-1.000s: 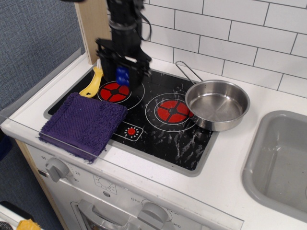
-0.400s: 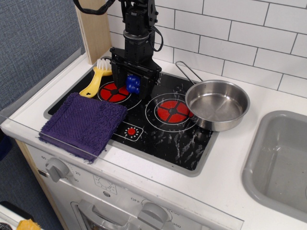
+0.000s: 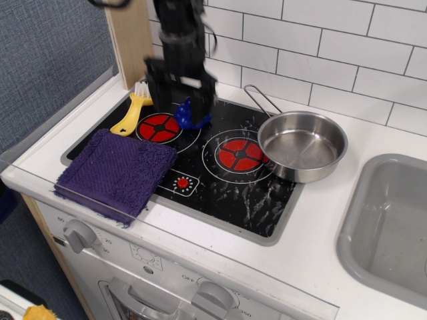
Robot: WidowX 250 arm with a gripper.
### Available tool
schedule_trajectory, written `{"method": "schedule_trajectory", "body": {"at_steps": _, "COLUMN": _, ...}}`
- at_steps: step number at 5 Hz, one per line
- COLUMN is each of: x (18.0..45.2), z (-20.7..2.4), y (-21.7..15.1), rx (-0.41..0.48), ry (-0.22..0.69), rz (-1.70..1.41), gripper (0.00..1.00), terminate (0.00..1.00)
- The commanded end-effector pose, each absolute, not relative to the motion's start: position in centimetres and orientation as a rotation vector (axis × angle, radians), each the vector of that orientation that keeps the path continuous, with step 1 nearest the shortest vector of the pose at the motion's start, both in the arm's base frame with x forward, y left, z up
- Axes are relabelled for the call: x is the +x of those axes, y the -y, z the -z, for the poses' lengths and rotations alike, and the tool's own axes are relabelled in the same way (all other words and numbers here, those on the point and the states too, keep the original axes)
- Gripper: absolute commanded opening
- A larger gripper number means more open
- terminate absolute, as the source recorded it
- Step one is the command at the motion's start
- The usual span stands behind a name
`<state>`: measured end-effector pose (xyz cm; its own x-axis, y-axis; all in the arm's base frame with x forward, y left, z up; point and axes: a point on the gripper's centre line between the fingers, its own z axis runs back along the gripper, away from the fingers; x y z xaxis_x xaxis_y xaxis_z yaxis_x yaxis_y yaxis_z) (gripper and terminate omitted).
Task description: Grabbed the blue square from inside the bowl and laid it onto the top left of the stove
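The blue square (image 3: 192, 115), a small deep-blue bumpy lump, lies on the black stove (image 3: 227, 193) at the right edge of the top-left red burner (image 3: 159, 127). My gripper (image 3: 180, 99) is blurred just above it, with its black fingers (image 3: 153, 81) spread wide and the lump between them. The blue lump sits low by the right finger and looks free of it. The bowl (image 3: 303, 143), a shiny steel pan with a wire handle, stands empty at the stove's right edge.
A purple cloth (image 3: 117, 170) covers the stove's front left corner. A yellow brush (image 3: 133, 112) lies at the back left. A second red burner (image 3: 240, 153) is mid-stove. A grey sink (image 3: 393, 220) is at the right, with a tiled wall behind.
The gripper carried the blue lump rightward over the left burner, then lifted slightly. The lump now rests on the stove between the spread fingers.
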<state>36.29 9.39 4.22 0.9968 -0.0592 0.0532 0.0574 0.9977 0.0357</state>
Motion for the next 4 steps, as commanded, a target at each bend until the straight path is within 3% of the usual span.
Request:
{"method": "schedule_trajectory", "body": {"at_steps": 1, "x": 34.14, "z": -9.43, "y": -8.84, "rx": 0.067, "ry": 0.177, "rz": 0.088, "gripper": 1.00, "terminate": 0.00}}
{"method": "schedule_trajectory", "body": {"at_steps": 3, "x": 34.14, "z": -9.43, "y": -8.84, "rx": 0.067, "ry": 0.177, "rz": 0.088, "gripper": 1.00, "terminate": 0.00}}
{"method": "schedule_trajectory", "body": {"at_steps": 4, "x": 34.14, "z": -9.43, "y": -8.84, "rx": 0.067, "ry": 0.177, "rz": 0.088, "gripper": 1.00, "terminate": 1.00}}
